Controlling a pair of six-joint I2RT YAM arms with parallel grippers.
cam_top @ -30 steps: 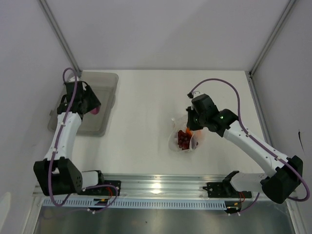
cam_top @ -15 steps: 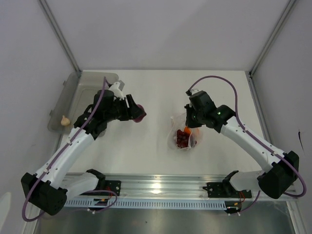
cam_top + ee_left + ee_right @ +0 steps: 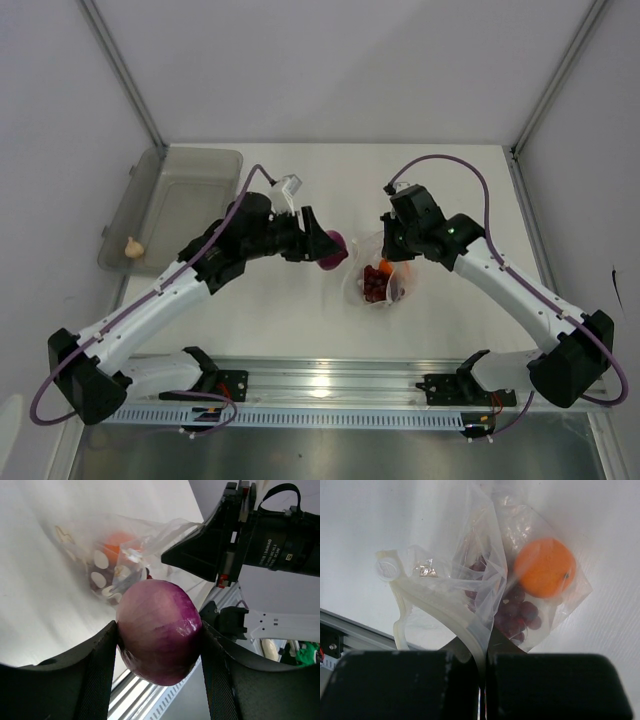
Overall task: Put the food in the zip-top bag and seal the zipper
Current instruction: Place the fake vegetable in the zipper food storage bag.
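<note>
My left gripper [image 3: 322, 246] is shut on the purple-red onion [image 3: 159, 630] [image 3: 333, 249], which fills the gap between both fingers. It hovers just left of the zip-top bag [image 3: 372, 283]. The bag [image 3: 485, 580] is clear and crinkly, and holds the orange [image 3: 545, 567] and the dark red berries [image 3: 517, 612]. My right gripper [image 3: 482, 667] [image 3: 392, 245] is shut on the bag's mouth edge, pinching the zipper [image 3: 440, 615] and holding the mouth up. The garlic bulb [image 3: 132, 247] lies in the tub at far left.
A grey translucent tub [image 3: 190, 180] stands at the table's back left. The aluminium rail [image 3: 320, 385] with both arm bases runs along the near edge. White walls and frame posts close in the sides and back.
My left arm swung from the tub rightward across the table, carrying the onion up beside the bag. The right gripper stayed on the bag, barely shifting.
</note>
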